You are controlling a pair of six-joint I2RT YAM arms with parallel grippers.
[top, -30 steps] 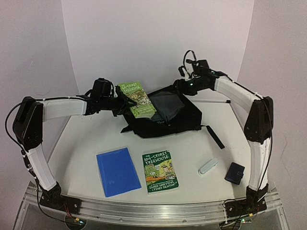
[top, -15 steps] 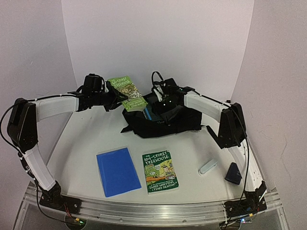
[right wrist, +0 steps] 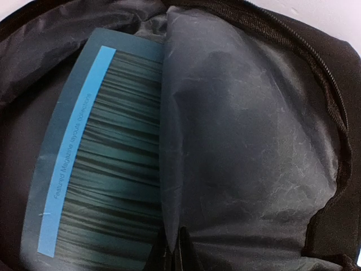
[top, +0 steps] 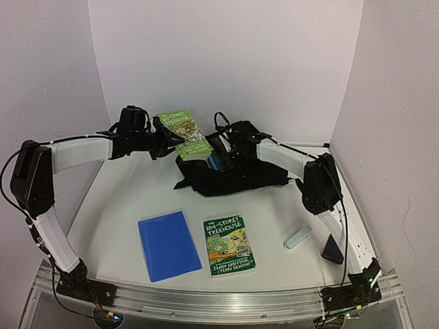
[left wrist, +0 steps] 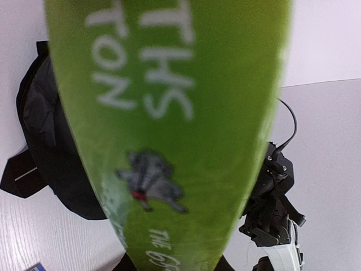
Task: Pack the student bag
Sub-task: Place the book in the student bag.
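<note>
The student bag (top: 255, 179) lies at the back of the table with its mouth open. My left gripper (top: 163, 142) is shut on a light-green Treehouse book (top: 182, 132), held tilted in the air just left of the bag. That book (left wrist: 169, 113) fills the left wrist view and hides the left gripper's fingers; the bag (left wrist: 51, 141) shows behind it. My right gripper (top: 230, 152) reaches into the bag's mouth. Its jaws (right wrist: 176, 249) are shut, pinching a fold of the bag's dark lining (right wrist: 248, 158). A blue striped magazine (right wrist: 96, 169) lies inside the bag, left of the fold.
On the front of the table lie a blue notebook (top: 168, 245), a dark-green Treehouse book (top: 229, 245) and a small white object (top: 297, 238). A dark-blue pouch (top: 333, 249) sits at the right edge beside the right arm. A black strap (top: 306, 195) trails from the bag.
My right arm came down into the bag's mouth and shut on the lining. The left gripper lifted the light-green book up and slightly left.
</note>
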